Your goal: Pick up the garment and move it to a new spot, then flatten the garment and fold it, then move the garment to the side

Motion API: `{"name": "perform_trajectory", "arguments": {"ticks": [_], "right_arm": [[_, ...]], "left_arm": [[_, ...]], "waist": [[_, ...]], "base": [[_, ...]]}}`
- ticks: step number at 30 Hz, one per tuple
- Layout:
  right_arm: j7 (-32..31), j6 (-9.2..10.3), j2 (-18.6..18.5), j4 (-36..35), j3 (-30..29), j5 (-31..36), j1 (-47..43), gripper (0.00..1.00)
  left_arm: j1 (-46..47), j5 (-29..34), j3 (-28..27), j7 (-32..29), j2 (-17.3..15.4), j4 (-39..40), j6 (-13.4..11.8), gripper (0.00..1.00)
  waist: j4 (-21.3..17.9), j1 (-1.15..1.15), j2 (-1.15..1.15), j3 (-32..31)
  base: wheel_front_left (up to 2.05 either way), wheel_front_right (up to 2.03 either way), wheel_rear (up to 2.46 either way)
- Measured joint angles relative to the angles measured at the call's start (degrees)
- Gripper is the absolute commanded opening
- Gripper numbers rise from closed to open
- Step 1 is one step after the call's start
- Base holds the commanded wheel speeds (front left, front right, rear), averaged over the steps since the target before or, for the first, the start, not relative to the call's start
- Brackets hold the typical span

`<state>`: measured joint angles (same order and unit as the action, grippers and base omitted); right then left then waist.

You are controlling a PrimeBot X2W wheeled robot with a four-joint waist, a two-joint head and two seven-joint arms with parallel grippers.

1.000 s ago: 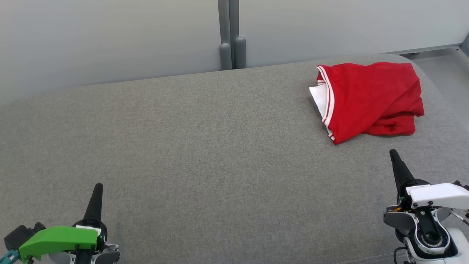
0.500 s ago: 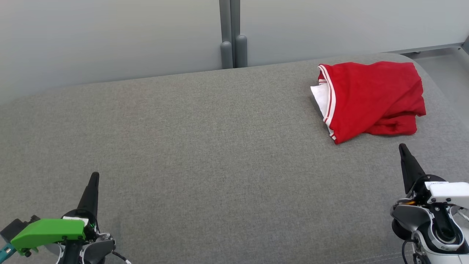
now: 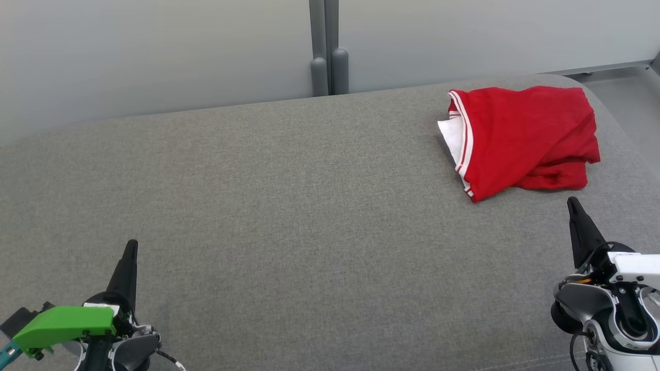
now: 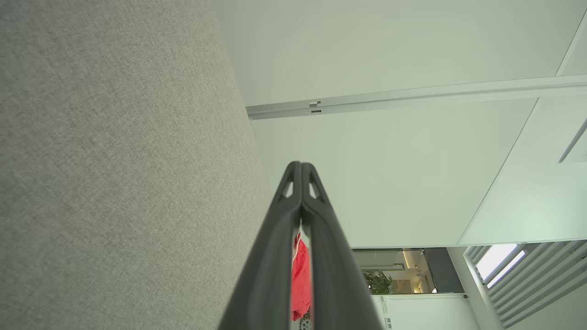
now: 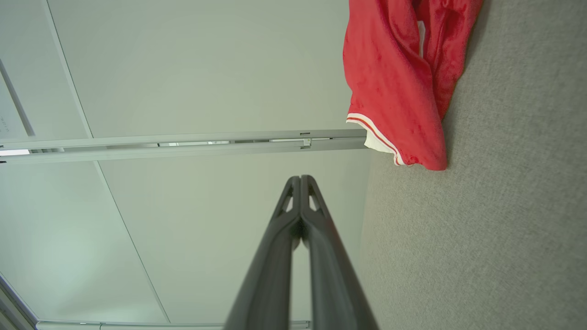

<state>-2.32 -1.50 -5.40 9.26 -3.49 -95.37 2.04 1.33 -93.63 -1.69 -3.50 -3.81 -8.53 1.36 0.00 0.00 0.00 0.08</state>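
Soft, even white light covers the grey cushion (image 3: pixel 289 216) in the head view, bright with no glare and the weave sharp edge to edge. The red garment (image 3: pixel 521 139), at 2 o'clock, throws only a thin, soft shadow along its near edge. In the left wrist view a window (image 4: pixel 497 259) at 4 o'clock burns out white, the pale wall (image 4: pixel 390 174) carries a green cast, and the fingers (image 4: pixel 270 270) of the left gripper (image 4: pixel 301 166) go soft toward 6 o'clock. Wide-angle distortion slightly bows the rail (image 5: pixel 183 144) at 9 o'clock in the right wrist view.
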Motion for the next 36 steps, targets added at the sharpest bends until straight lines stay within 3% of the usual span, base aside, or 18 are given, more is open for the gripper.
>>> {"name": "perform_trajectory", "arguments": {"ticks": [36], "right_arm": [[-0.3, -0.49, 0.0, 0.3, -0.1, 0.0, 0.1, 0.00]], "left_arm": [[0.5, 0.0, 0.0, 0.0, 0.0, -0.6, 0.2, 0.00]], "waist": [[0.0, 0.00, 0.00, 0.0]], "base": [[0.00, 0.00, 0.00]]}}
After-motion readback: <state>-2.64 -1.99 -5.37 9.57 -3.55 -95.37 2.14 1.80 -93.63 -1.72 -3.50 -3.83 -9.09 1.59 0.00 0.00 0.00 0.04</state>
